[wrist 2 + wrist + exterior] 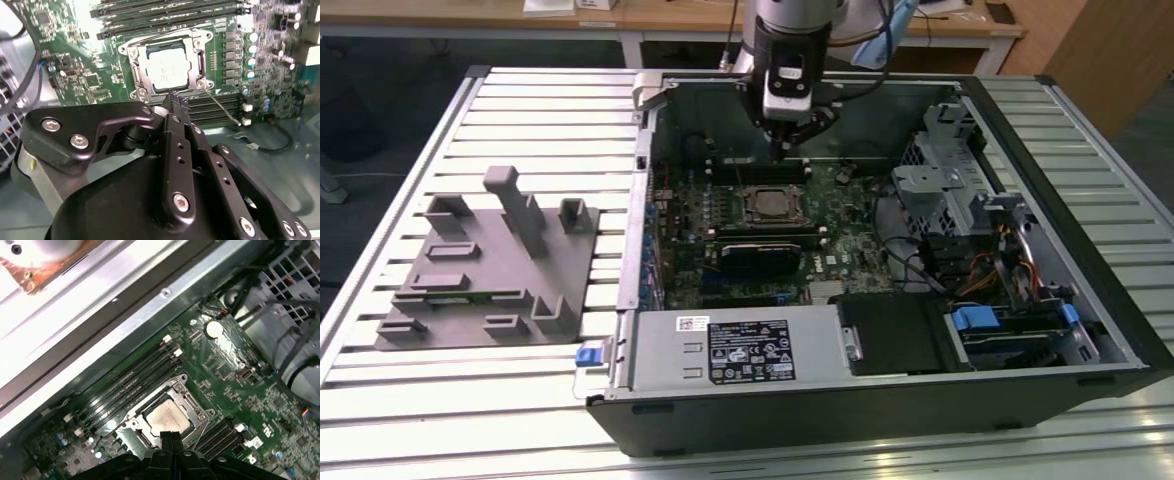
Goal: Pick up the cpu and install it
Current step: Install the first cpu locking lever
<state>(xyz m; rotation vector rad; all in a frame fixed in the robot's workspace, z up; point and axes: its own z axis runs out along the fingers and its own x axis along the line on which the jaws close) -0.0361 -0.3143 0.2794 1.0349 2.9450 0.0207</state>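
**In the socket already: the chip is seated and the gripper is empty**

Nearest the wrist cameras, the gripper (176, 100) hangs just above the board with its two thin black fingers (167, 440) pressed together, nothing between them. In both wrist views the tips meet at one point with no gap, so the gripper is closed and carries nothing.

Just beyond the tips lies the cpu (169, 69), its pale metal top up, flat inside the socket (136, 75) on the green motherboard (235, 370). It looks square to the frame and level, so I judge the pick and the placing done. The fingertips are close to the socket's near edge but apart from the chip itself.

What may be left is the clamping: the metal frame surrounds the chip, and a thin wire lever (222, 107) runs out from one corner. Whether the frame is pressed down and latched I cannot tell.

Farther off, in the exterior view, the arm stands over the open computer case (1067, 190), and the grey tray (487, 290) rests on the slatted table (400, 150) to the exterior view's left, well apart from the case.

The gripper body blocks the near side of the socket in both wrist views, and in the exterior view the chip is too small to judge.
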